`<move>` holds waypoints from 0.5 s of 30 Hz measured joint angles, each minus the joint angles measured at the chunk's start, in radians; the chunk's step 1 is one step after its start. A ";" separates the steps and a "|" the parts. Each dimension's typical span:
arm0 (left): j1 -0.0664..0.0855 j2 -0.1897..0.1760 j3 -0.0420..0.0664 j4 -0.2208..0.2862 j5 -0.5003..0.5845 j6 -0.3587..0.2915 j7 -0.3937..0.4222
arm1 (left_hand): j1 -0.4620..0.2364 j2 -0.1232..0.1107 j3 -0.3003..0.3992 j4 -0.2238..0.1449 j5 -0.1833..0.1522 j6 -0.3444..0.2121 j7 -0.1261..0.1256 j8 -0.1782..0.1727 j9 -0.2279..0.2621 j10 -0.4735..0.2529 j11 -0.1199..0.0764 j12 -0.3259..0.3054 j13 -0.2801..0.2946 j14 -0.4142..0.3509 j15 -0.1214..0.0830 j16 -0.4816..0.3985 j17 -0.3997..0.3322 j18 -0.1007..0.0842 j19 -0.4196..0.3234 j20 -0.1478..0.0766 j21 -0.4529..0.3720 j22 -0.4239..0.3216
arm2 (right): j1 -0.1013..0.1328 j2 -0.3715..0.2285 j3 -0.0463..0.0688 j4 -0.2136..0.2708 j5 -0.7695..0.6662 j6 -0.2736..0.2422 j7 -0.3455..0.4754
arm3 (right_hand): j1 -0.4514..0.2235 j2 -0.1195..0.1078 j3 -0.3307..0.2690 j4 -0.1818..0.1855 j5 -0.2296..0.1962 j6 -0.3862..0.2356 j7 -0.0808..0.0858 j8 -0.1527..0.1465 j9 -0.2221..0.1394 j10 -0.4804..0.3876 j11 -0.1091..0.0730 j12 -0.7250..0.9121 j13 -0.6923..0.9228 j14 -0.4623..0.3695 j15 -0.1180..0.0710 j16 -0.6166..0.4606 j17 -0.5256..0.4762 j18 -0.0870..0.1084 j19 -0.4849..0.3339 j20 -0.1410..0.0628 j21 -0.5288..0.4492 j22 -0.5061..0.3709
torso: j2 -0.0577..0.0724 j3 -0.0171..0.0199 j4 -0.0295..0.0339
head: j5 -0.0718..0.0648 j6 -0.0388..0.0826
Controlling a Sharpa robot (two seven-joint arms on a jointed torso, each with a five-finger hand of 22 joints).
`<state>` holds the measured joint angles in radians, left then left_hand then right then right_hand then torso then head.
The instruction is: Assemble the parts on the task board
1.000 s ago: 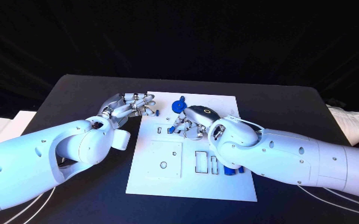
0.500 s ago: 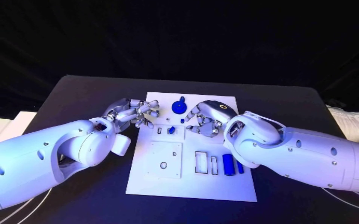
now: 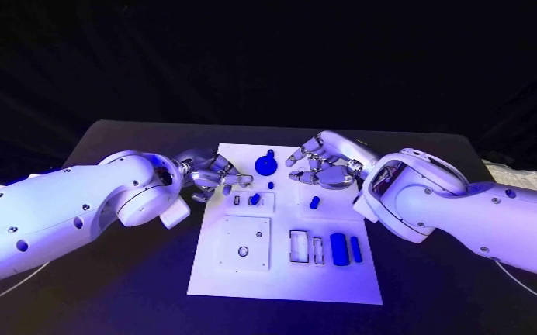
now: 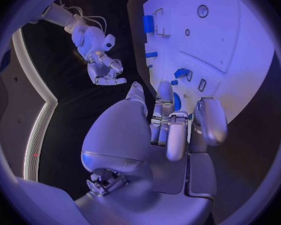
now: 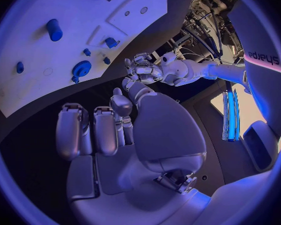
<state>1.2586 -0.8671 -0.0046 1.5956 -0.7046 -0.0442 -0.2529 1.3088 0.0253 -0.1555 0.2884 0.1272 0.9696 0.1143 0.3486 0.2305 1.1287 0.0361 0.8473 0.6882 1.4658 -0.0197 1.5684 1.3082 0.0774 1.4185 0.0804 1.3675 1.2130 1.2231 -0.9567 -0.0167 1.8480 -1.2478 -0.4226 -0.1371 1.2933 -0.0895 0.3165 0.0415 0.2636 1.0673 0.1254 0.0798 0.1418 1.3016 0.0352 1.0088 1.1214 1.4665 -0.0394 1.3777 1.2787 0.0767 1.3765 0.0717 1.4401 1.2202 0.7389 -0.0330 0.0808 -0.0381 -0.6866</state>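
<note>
Plainly, this much stood before me.
Board: the task board, a flat white matt plate, lay in the middle of the black bench, its long axis running away from the robot.
Disc part: a round blue toothed part sat near the board's far edge, between the two hands; in the right wrist view its rim looked notched like a gear.
Small pegs: a short blue peg lay tilted just near of the disc, and another small blue peg lay just right of it, both on the board.
Bars: a thick blue rounded bar and a thinner blue bar lay side by side near the board's right edge, long axes pointing away from the robot, beside rectangular cut-outs.
Square plate: a raised white square with a round hole lay on the board's near left part.
Left hand: the silver, jointed left hand hung at the board's left edge, fingers curled in on nothing.
Right hand: the right hand hovered over the far right part of the board, fingers bent but apart, holding nothing.
</note>
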 measured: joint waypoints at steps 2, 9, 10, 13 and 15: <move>0.017 0.014 0.000 -0.005 -0.062 0.032 -0.044 | -0.008 0.008 -0.013 0.001 0.000 0.000 0.000 0.012 0.007 0.025 -0.001 0.053 0.057 0.002 -0.002 0.000 0.000 0.000 0.017 -0.001 0.024 0.040 | 0.003 -0.010 0.000 0.011 0.028 0.001 0.009 | 0.001 0.001 0.000 0.000 0.000 0.000 0.000 0.000 0.000 0.000 0.000 0.000 0.000 0.000 0.000 0.000 0.000 0.000 0.000 0.000 0.000 0.000 | -0.003 0.0018 -0.0007 | 0.003 -0.001; 0.051 0.087 0.000 -0.061 -0.210 0.106 -0.161 | -0.046 0.021 -0.052 0.003 -0.013 -0.004 -0.004 0.058 0.035 0.076 -0.009 0.181 0.196 0.001 -0.010 0.000 0.000 -0.016 0.041 -0.011 0.065 0.095 | 0.012 -0.030 0.000 0.013 0.142 -0.014 0.050 | 0.001 0.001 0.003 0.003 0.006 -0.004 0.004 -0.004 0.000 -0.003 0.004 -0.006 -0.004 0.000 0.000 -0.011 -0.013 0.000 -0.009 0.002 -0.009 -0.015 | -0.013 0.0070 -0.0012 | 0.010 -0.007; 0.053 0.100 0.000 -0.074 -0.228 0.117 -0.178 | -0.056 0.021 -0.057 0.003 -0.018 -0.007 -0.007 0.062 0.039 0.076 -0.009 0.187 0.203 0.000 -0.014 0.000 0.000 -0.016 0.041 -0.011 0.065 0.095 | 0.014 -0.030 0.000 0.006 0.164 -0.018 0.056 | 0.001 0.001 0.003 0.003 0.006 -0.004 0.004 -0.004 0.000 -0.003 0.004 -0.007 -0.005 0.000 0.000 -0.012 -0.015 0.000 -0.010 0.002 -0.011 -0.019 | -0.015 0.0076 -0.0012 | 0.010 -0.008; 0.057 0.130 0.000 -0.105 -0.261 0.142 -0.216 | -0.073 0.014 -0.073 0.003 -0.045 -0.012 -0.012 0.076 0.050 0.076 -0.010 0.199 0.218 0.000 -0.014 0.000 0.000 -0.016 0.041 -0.011 0.069 0.095 | 0.020 -0.029 0.000 -0.017 0.209 -0.026 0.068 | 0.001 0.001 0.003 0.003 0.006 -0.004 0.004 -0.004 0.000 -0.003 0.004 -0.012 -0.008 0.000 0.000 -0.016 -0.018 0.000 -0.016 0.002 -0.015 -0.025 | -0.019 0.0083 -0.0013 | 0.011 -0.010; 0.059 0.151 0.000 -0.125 -0.282 0.158 -0.243 | -0.076 0.011 -0.073 0.004 -0.057 -0.012 -0.013 0.081 0.055 0.076 -0.010 0.209 0.228 0.000 -0.014 0.000 0.000 -0.016 0.041 -0.011 0.069 0.095 | 0.022 -0.029 0.000 -0.032 0.236 -0.031 0.075 | 0.001 0.001 0.003 0.003 0.006 -0.004 0.004 -0.004 0.000 -0.003 0.004 -0.012 -0.009 0.000 0.000 -0.016 -0.019 0.000 -0.016 0.002 -0.015 -0.026 | -0.021 0.0088 -0.0013 | 0.012 -0.012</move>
<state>1.3174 -0.7162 -0.0048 1.4706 -0.9862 0.1140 -0.4957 1.2333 0.0362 -0.2287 0.2920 0.0701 0.9572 0.1016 0.4297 0.2856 1.2049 0.0263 1.0561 0.9164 1.4657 -0.0340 1.5684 1.3079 0.0618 1.4598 0.0698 1.4369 1.3081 1.2452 -0.9858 -0.0171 1.8162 -1.0117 -0.4538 -0.0617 1.2943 -0.0885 0.3192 0.0442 0.2693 1.0629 0.1297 0.0759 0.1418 1.2981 0.0388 0.9967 1.1128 1.4665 -0.0394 1.3619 1.2595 0.0767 1.3604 0.0736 1.4256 1.1940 0.7181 -0.0242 0.0795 -0.0263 -0.6985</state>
